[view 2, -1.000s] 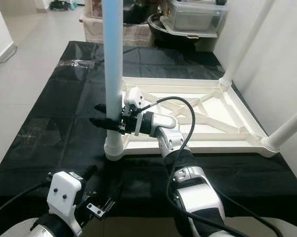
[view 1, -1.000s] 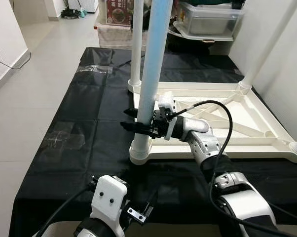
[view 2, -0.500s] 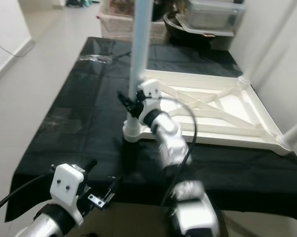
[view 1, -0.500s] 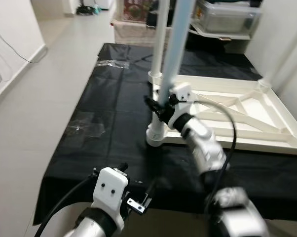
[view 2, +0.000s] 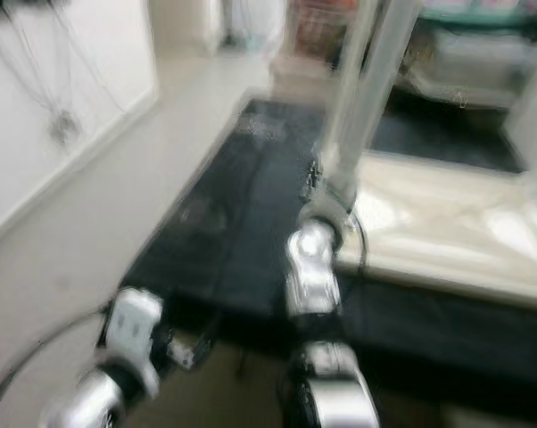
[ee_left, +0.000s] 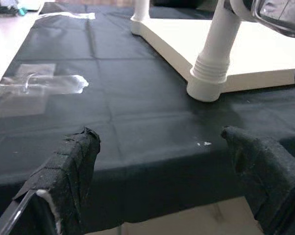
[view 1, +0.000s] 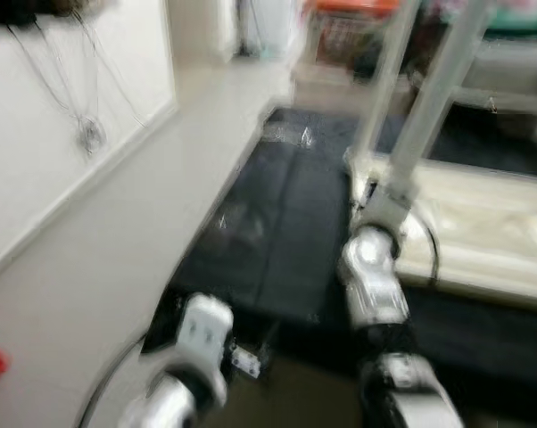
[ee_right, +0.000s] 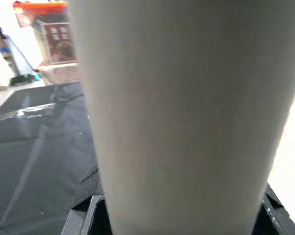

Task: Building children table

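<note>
Camera swung left, blurred; right tool (view 1: 382, 198) still clamps leg (view 1: 426, 107); left tool (ee_left: 162, 181) idle.

A pale table leg (ee_right: 186, 112) stands upright very close to the lens, spanning most of the width. The right gripper's black fingers (ee_right: 86, 188) show at its base on both sides, pressed close against it. Beside it lies a black sheet (ee_right: 35, 142), with a red box (ee_right: 59, 41) further off.

No legible writing

A red box (ee_right: 59, 43) in the background of the right wrist view carries white lettering and a round picture, but it is too small and blurred to read. Both eye views are motion-blurred.
</note>
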